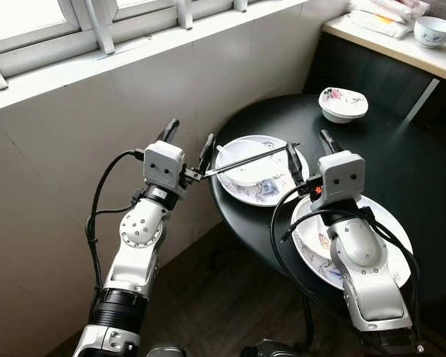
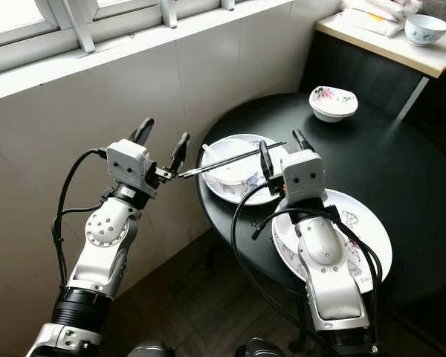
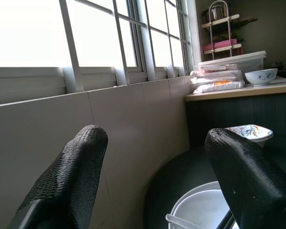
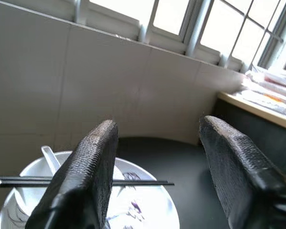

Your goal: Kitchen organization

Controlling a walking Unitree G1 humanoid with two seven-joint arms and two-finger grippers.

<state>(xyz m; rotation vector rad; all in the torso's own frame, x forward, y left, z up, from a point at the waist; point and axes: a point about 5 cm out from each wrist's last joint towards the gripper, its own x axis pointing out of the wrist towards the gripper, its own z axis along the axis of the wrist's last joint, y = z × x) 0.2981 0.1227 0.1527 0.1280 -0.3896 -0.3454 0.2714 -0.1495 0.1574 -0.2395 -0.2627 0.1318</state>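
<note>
Left hand [image 1: 188, 141] agape beside long black chopsticks [image 1: 241, 161].

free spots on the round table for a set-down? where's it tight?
Bare black table lies right of the small floral bowl and between it and the big plate. Crowded at the left edge: plate with bowl, spoon and chopsticks, with both open grippers, left and right, hovering there.

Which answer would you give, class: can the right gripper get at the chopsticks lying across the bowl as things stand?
Probably yes. The right gripper hovers open just beside the chopsticks, which rest across the bowl with nothing between them.
</note>
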